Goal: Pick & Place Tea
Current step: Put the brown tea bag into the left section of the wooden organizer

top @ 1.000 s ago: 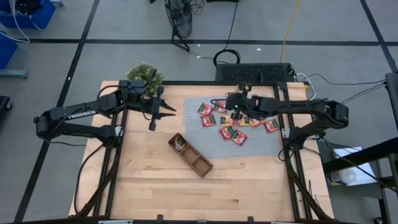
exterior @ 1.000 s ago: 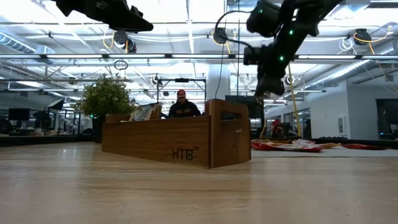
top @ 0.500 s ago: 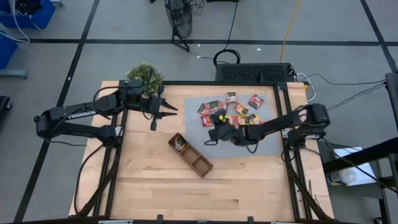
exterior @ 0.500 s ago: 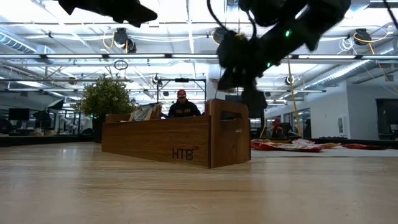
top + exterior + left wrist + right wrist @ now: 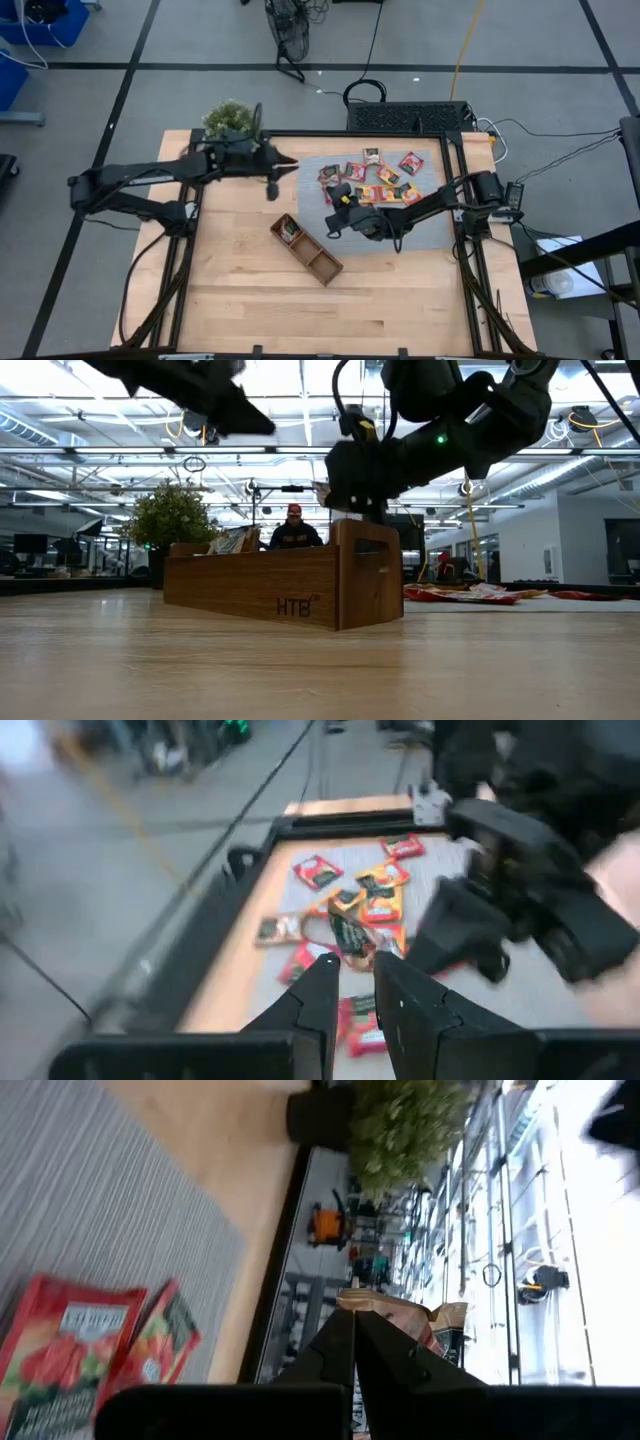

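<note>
Several red, orange and dark green tea sachets (image 5: pixel 378 178) lie flat on a grey mat (image 5: pixel 425 225) at the table's far right, and also show in the left wrist view (image 5: pixel 350 910). The brown wooden tray (image 5: pixel 307 250) stands on the table mid-front; sachets lean in its far compartment (image 5: pixel 235 540). My right gripper (image 5: pixel 333 210) hangs over the mat's left edge, beyond the tray, shut on one tea sachet (image 5: pixel 395 1312). My left gripper (image 5: pixel 290 162) hovers high at the far left, near the plant. Its fingers (image 5: pixel 325 970) stand a little apart with nothing between them. My right gripper pinches a single sachet by one edge (image 5: pixel 372 1308) between its two shut fingers. The fingers lie about level and point toward the table's left side. The sachet sticks out past the fingertips, lifted clear of the mat and the tray.
A potted plant (image 5: pixel 232 118) stands at the table's far left corner. A black metal frame (image 5: pixel 455 150) runs round the table edge. Bare wood lies in front of the tray (image 5: pixel 300 310). In the low view a person (image 5: pixel 292 528) shows in the room behind.
My right gripper has swung from above the sachets toward the table's left and near side, sinking and rolling its wrist, and now points level. My left gripper has shifted a little toward the right and rolled.
</note>
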Controlling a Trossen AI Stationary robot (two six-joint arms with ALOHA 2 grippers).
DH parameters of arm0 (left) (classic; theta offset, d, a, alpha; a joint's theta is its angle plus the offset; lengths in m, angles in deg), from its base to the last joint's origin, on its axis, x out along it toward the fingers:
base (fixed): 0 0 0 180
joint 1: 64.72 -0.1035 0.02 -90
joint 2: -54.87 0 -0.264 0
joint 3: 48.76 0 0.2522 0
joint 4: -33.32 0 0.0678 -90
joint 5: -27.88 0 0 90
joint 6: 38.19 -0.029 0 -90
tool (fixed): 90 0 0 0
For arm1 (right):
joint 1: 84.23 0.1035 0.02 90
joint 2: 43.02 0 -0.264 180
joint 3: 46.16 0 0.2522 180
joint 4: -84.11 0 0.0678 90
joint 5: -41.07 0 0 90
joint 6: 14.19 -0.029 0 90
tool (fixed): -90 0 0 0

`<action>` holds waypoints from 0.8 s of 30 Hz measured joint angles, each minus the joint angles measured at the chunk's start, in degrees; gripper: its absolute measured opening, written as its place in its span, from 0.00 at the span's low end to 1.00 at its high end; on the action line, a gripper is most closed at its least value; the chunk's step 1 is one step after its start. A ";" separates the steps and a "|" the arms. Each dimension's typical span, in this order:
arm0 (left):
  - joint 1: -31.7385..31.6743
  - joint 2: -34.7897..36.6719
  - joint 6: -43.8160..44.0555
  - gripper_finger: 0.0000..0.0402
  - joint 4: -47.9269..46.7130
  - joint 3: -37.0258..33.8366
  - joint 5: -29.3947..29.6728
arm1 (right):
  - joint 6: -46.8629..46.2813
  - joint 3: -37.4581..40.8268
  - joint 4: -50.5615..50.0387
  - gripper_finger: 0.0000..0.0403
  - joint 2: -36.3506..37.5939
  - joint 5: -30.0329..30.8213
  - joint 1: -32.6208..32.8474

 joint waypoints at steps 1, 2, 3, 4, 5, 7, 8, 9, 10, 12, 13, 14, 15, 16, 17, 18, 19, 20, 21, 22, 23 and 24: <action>-0.46 -1.73 4.14 0.19 2.24 0.06 0.57 | 0.33 0.00 1.02 0.00 0.01 -0.46 0.17; -1.11 -3.35 7.36 0.19 3.42 0.43 0.49 | 0.36 -0.04 1.26 0.00 0.09 -1.58 0.36; -1.93 -4.92 9.10 0.19 3.82 0.95 -0.11 | 0.36 -0.04 1.60 0.00 0.11 -3.07 0.55; -2.98 -6.65 10.33 0.19 3.85 1.78 -1.74 | 0.33 -0.04 1.79 0.00 0.09 -4.24 0.76; -4.00 -8.29 11.71 0.21 3.85 2.62 -3.88 | 0.28 -0.04 1.96 0.00 0.07 -5.10 0.83; -5.93 -11.25 15.64 0.25 3.38 4.27 -10.08 | 0.11 -0.04 2.38 0.00 0.07 -6.51 1.11; -6.80 -12.56 17.74 0.27 3.17 5.09 -13.85 | -0.25 -0.04 2.45 0.00 0.09 -7.07 1.15; -7.45 -13.77 19.27 0.30 3.26 5.82 -17.18 | -0.71 -0.04 2.61 0.00 0.08 -7.34 1.15; -7.92 -14.86 20.34 0.33 3.47 6.33 -19.85 | -1.10 -0.04 2.68 0.00 0.07 -7.33 1.14; -8.44 -16.88 20.75 0.38 3.46 7.04 -22.16 | -1.54 -0.04 2.81 0.00 0.07 -7.31 1.12; -8.42 -17.63 20.70 0.40 3.43 7.19 -22.38 | -1.57 -0.04 2.81 0.00 0.07 -7.29 1.12; -8.39 -18.11 20.63 0.42 3.18 7.21 -22.52 | -1.61 -0.04 2.81 0.00 0.07 -7.27 1.10; -8.24 -18.51 20.65 0.44 3.09 7.21 -22.61 | -1.61 -0.06 2.77 0.00 0.07 -7.27 1.10; -8.09 -18.69 20.65 0.45 3.17 7.21 -22.75 | -1.61 -0.04 2.77 0.00 0.07 -7.20 1.10; -7.90 -18.77 20.69 0.47 2.95 7.23 -23.12 | -1.61 -0.04 2.79 0.00 0.07 -7.20 1.10; -7.86 -18.77 20.79 0.48 2.62 7.23 -23.53 | -1.61 -0.04 2.81 0.00 0.07 -7.19 1.10; -7.73 -18.77 20.82 0.48 2.46 7.23 -23.73 | -1.60 -0.04 2.81 0.00 0.07 -7.19 1.10; -7.42 -18.77 20.85 0.49 2.35 7.23 -23.78 | -1.46 -0.04 2.78 0.00 0.07 -7.18 1.10; -7.16 -18.77 20.86 0.49 2.19 7.23 -23.77 | -1.31 -0.04 2.77 0.00 0.07 -7.16 1.10; -6.82 -18.77 20.85 0.50 2.01 7.23 -23.77 | -1.27 -0.04 2.80 0.00 0.07 -7.17 1.10; -6.44 -18.77 20.85 0.50 1.88 7.24 -23.79 | -1.28 -0.04 2.83 0.00 0.07 -7.18 1.05; -6.02 -18.77 20.85 0.50 1.73 7.26 -23.79 | -1.21 -0.04 2.97 0.00 0.07 -7.18 1.02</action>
